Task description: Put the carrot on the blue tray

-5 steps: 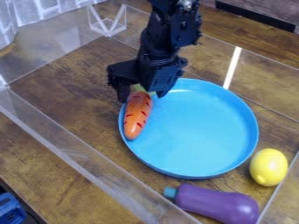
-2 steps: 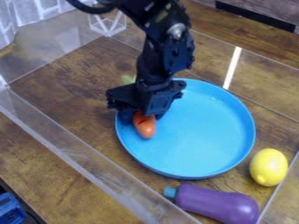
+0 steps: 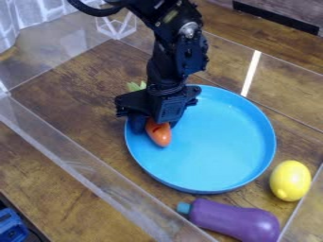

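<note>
Orange carrot (image 3: 159, 133) at left edge of blue tray (image 3: 214, 142), toward the bench's (image 3: 66, 102) middle; black claw (image 3: 154, 106) over its middle, fingers either side. Looks like claw is pinching carrot, contact partly hidden. Risks: grip around the middle, but carrot could still swivel or slip if lifted; claw low over the rim, could drag or tip tray if it moves sideways. Early release might leave carrot leaning on the rim. Tapered tip points to the near side of the bench, slightly right in view; leafy top away, up-left. Long axis runs roughly far-to-near, slightly slanted.
</note>
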